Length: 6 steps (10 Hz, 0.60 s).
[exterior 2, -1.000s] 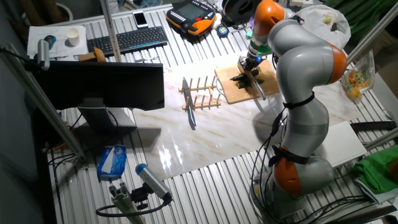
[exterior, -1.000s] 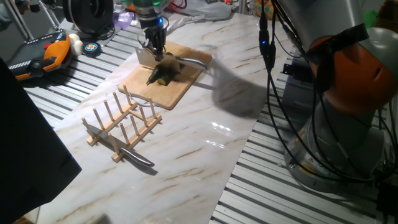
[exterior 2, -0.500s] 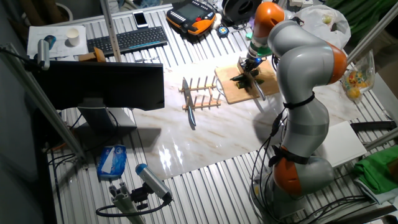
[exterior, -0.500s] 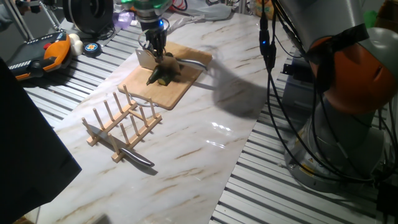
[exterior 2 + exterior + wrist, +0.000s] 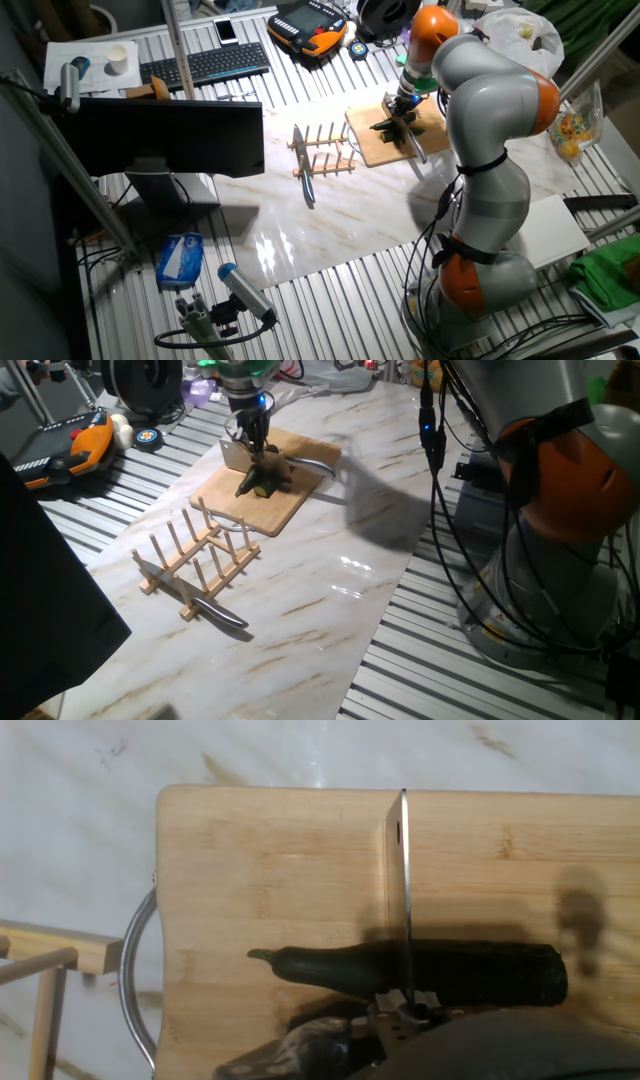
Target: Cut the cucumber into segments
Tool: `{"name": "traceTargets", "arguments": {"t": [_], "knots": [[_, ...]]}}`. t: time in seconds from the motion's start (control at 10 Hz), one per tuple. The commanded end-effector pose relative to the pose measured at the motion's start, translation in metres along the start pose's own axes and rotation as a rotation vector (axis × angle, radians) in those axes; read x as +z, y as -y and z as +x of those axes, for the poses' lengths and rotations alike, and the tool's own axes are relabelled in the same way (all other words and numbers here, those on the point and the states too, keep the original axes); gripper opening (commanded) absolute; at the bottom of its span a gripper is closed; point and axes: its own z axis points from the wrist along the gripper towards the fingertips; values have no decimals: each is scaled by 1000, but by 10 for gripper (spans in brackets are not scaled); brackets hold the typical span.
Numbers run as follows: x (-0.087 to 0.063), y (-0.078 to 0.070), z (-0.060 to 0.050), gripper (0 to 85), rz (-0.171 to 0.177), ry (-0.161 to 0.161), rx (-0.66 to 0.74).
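A dark green cucumber [image 5: 420, 970] lies lengthwise across the wooden cutting board [image 5: 260, 870], near the middle of its width, with its thin stem tip pointing left and a blunt end at the right. In the hand view it appears as one whole piece, and no separate segments can be made out. A broad knife blade [image 5: 402, 890] stands on edge across the cucumber at a right angle, crossing it about at its middle; whether the blade has gone into it cannot be told. The gripper [image 5: 252, 442] reaches down over the board and holds the knife by the top edge of its blade, though the fingers themselves are mostly hidden and how tightly they close is not clear. In one fixed view the flat of the blade shows as a pale rectangle just left of the gripper, with the dark cucumber beneath. The board has a curved metal handle [image 5: 132, 970] at its left end and rests on a white marble-patterned tabletop [image 5: 330, 580]. A wooden dish rack [image 5: 195, 555] stands near the board, with a second knife [image 5: 200, 600] lying by it. Farther off, the other fixed view shows a keyboard [image 5: 205, 62] and a dark monitor [image 5: 165, 135]. No writing or brand mark can be read anywhere.
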Motion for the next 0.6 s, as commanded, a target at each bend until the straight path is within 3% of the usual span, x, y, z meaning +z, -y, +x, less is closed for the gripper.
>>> {"name": "traceTargets", "arguments": {"t": [0.0,0.5], "knots": [[0,-1,0,7,-1,4,1],[-4,0,0,7,-1,2,1]]}}
